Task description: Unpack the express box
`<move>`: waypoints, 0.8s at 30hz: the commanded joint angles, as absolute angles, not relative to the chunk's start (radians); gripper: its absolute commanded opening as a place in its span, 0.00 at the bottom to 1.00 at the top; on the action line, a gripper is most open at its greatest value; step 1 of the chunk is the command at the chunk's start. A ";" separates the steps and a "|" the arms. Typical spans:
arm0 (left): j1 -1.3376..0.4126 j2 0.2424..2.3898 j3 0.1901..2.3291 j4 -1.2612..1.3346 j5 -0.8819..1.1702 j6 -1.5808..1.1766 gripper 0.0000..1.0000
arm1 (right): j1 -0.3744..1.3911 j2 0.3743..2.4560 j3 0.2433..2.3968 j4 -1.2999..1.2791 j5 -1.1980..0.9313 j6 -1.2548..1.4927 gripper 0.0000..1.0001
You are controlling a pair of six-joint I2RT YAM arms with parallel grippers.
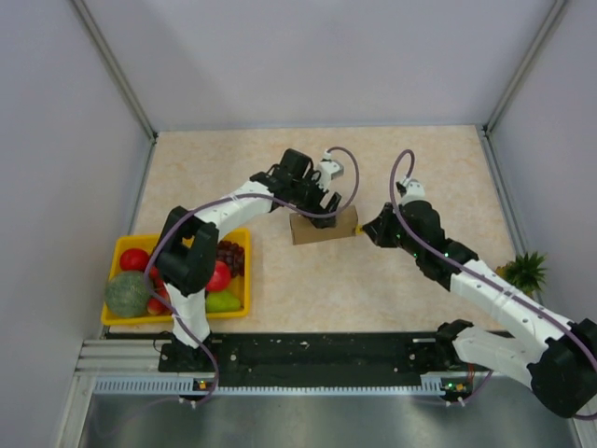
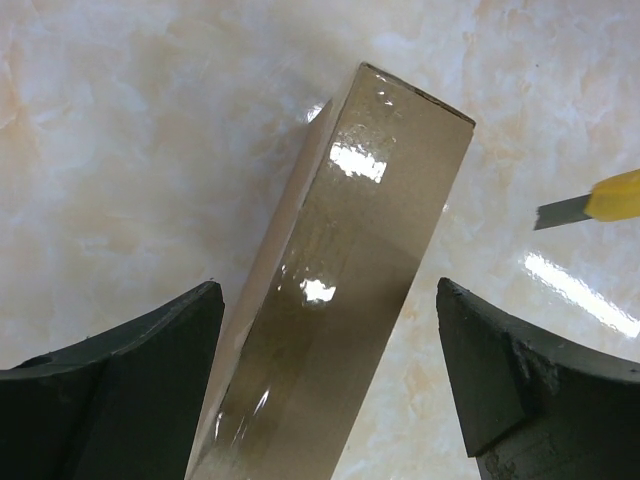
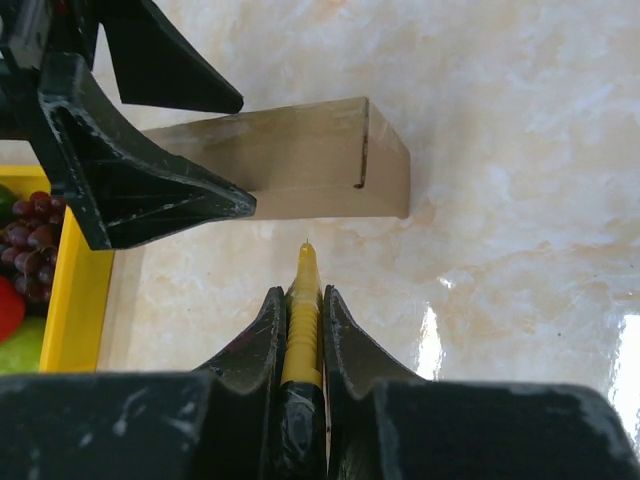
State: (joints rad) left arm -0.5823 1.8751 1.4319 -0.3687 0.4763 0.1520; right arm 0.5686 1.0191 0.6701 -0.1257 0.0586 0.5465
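Two arms meet over the bench [image 1: 420, 168]. The yellow fruit tray [image 1: 121, 245] lies at the near left, well apart from the work. The express box [image 1: 322, 227] sits about mid-bench, to the right of the tray, apparently up on a narrow side with a glossy taped face uppermost. Your left pincer [image 2: 328, 290] hangs over it with jaws spread wide, one finger on each side of the box, gripping nothing. The finger on the knife's side is clearly apart from the cardboard, but you cannot tell whether the other one touches. Your right pincer [image 3: 301, 295] is clamped tight on a yellow utility knife [image 3: 301, 330], whose blade points at the box's long side and stops just short of it.

Expect the box to be light and fairly stiff, though its broad walls will likely bow under a hard squeeze, and the tape looks slick. I'd take hold across the two broad faces near the middle, on bare cardboard, leaving the taped seam free for the blade.

Plenty is unknown. The contents are unseen, and the flap lid is hard to make out beneath the tape. The left pincer covers the box's left end in the right wrist view, and the blade's tip is too small to judge.
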 commanded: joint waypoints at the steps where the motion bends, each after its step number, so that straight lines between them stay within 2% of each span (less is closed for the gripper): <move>1: -0.620 1.927 1.477 -0.374 0.456 0.156 0.91 | 0.531 0.971 0.664 -0.175 0.078 0.569 0.00; 4: -0.644 1.942 1.465 -0.376 0.420 0.169 0.89 | 0.503 0.954 0.675 -0.189 0.081 0.577 0.00; 11: -0.683 1.899 1.387 -0.322 0.304 0.233 0.76 | 0.463 0.936 0.701 -0.219 0.109 0.584 0.00; 15: -0.696 1.882 1.353 -0.310 0.267 0.296 0.62 | 0.449 0.945 0.709 -0.221 0.118 0.575 0.00; 19: -0.709 1.870 1.319 -0.301 0.218 0.354 0.52 | 0.448 0.940 0.712 -0.213 0.123 0.558 0.00; 24: -0.733 1.807 1.260 -0.273 0.196 0.477 0.47 | 0.449 0.933 0.716 -0.147 0.077 0.479 0.00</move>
